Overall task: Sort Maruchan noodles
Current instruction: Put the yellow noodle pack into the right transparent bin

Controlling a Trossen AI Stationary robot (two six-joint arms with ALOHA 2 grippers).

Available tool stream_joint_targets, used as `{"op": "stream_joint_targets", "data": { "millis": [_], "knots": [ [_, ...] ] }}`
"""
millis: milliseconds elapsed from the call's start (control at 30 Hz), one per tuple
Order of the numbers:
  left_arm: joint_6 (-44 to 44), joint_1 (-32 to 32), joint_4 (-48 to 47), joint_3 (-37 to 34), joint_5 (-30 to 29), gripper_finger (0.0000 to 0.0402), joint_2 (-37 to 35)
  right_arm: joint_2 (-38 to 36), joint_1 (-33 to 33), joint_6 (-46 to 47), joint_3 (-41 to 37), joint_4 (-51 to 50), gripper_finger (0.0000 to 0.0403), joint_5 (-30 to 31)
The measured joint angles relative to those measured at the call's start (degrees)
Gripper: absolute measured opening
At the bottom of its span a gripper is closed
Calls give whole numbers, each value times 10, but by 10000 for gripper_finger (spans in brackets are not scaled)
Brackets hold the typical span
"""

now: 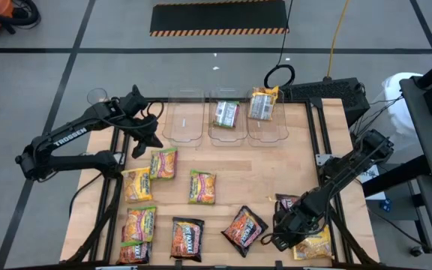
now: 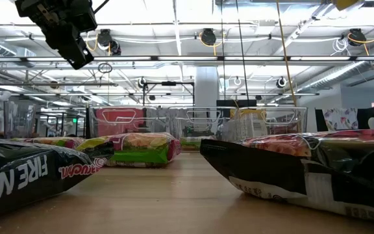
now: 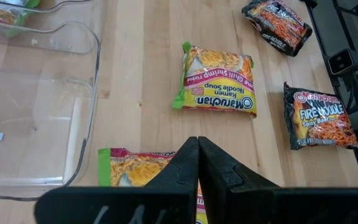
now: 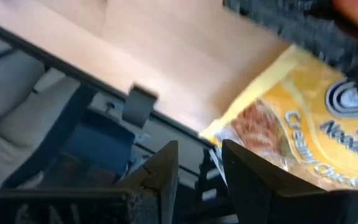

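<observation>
Maruchan packets lie flat on the wooden table: green-edged ones (image 1: 163,163) (image 1: 201,187), a yellow-orange one (image 1: 136,184), dark ones (image 1: 187,238) (image 1: 244,229) (image 1: 287,202), and a yellow one (image 1: 313,246) at the near right corner. My left gripper (image 1: 145,139) (image 3: 197,149) is shut and empty. It hangs above a green-edged packet (image 3: 135,171) beside the left bin. My right gripper (image 1: 278,238) (image 4: 199,152) is open, low at the near edge. Its fingers stand at the corner (image 4: 213,132) of the yellow packet (image 4: 303,124). My right gripper's fingers are at the yellow packet's corner (image 4: 213,132), which lies on the table by the near edge. Nothing shows between the fingers. Whether a finger (image 4: 247,180) touches the packet cannot be told.
Three clear bins stand along the far edge: the left one (image 1: 184,118) shows nothing inside, the middle one (image 1: 214,131) holds a green-edged packet (image 1: 226,114), the right one (image 1: 280,131) a yellow packet (image 1: 262,105). Bare wood lies between the bins and the packets. The table's near edge (image 4: 104,93) is right by my right gripper.
</observation>
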Motion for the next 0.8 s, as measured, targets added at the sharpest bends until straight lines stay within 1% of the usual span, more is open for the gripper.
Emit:
{"op": "stream_joint_targets", "data": {
  "millis": [267,567,700,800],
  "knots": [
    [1,0,0,0,0,8,0,1,9,6,0,-28,117,5],
    [1,0,0,0,0,8,0,3,13,10,0,-15,116,7],
    [2,0,0,0,0,8,0,22,15,19,0,-9,116,7],
    [2,0,0,0,0,8,0,50,15,4,0,31,116,2]
  ]
}}
